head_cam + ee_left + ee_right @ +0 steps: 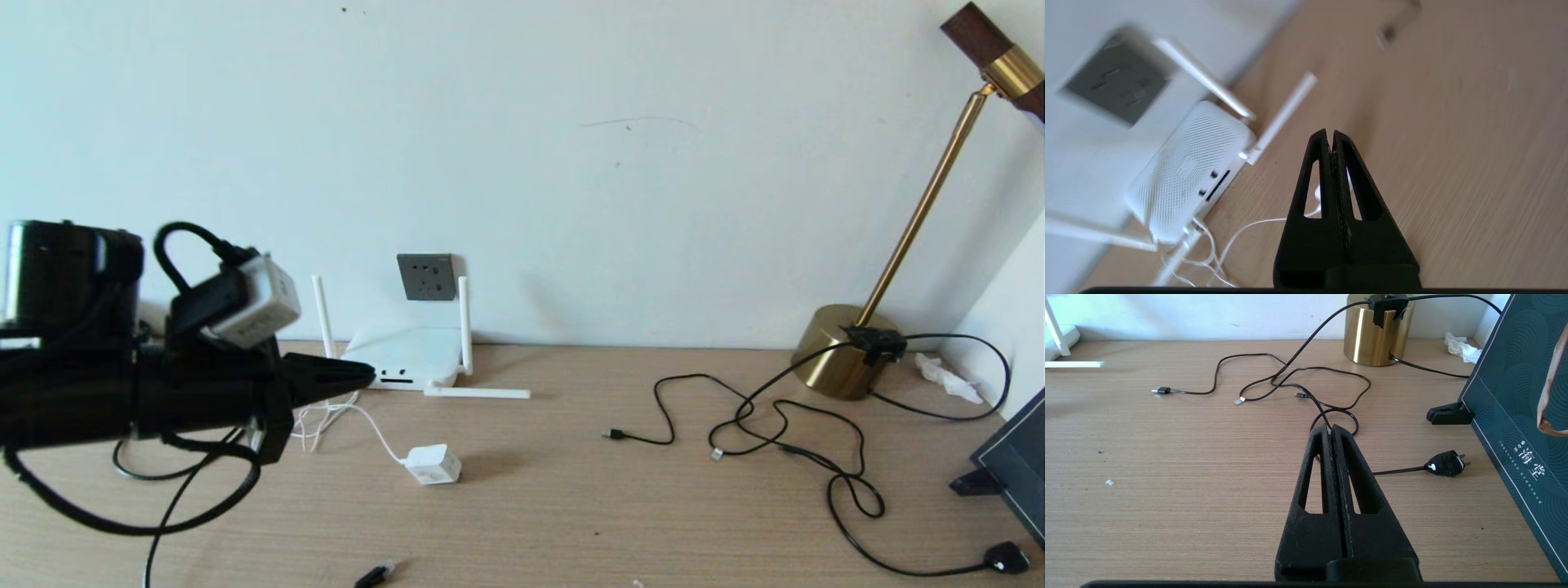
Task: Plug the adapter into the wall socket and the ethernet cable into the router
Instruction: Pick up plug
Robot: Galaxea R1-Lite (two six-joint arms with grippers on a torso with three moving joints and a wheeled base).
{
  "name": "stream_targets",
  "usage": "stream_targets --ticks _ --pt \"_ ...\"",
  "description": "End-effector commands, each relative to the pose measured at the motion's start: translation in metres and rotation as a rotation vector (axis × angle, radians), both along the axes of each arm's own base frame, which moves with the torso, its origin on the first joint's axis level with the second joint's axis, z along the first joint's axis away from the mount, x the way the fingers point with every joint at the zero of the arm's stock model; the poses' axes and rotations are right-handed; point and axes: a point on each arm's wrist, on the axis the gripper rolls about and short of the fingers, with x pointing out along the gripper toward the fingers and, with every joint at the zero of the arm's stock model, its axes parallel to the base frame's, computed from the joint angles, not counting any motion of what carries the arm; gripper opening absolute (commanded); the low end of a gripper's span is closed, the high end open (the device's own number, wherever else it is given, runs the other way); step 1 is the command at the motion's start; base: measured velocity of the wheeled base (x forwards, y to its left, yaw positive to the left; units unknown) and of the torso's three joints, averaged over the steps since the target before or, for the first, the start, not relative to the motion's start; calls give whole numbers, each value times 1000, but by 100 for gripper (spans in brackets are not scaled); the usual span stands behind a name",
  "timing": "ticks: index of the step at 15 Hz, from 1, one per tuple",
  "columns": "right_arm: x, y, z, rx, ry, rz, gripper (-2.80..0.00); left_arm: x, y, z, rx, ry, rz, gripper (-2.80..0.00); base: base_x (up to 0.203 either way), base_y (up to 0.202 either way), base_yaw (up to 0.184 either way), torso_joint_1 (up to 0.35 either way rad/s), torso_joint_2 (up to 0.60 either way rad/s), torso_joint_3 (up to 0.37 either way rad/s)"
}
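While closed on nothing, left end effector (367,377) nears router (408,355).

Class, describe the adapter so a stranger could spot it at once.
Start at the wall socket on the wall, then drop to the router on the desk beneath it. In front lies the adapter, a small white cube on a thin white cord; every other plug here is black.

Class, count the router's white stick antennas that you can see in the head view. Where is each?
3 show on the router: two upright, at its left and right; one flat on the table. The left gripper may hide more.
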Motion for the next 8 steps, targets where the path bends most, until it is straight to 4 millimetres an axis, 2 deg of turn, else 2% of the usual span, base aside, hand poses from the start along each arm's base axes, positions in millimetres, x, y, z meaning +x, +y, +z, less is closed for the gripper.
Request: stream_targets --ticks 1,4,7,8 --pt "0 0 0 0 -1 0 -280 18 -4 -33 240 -23 -191 -280 0 0 0 0 0 0" --pt "0 0 0 0 -1 0 -280 7 -2 -48 335 64 -257 -280 0 0 0 0 0 0" --pt "0 0 0 0 -1 0 -280 17 -4 -50 369 65 -274 -280 0 0 0 0 0 0" --pt "0 0 0 0 -1 0 -280 24 -5 -49 385 56 -293 0 0 0 0 0 0 0"
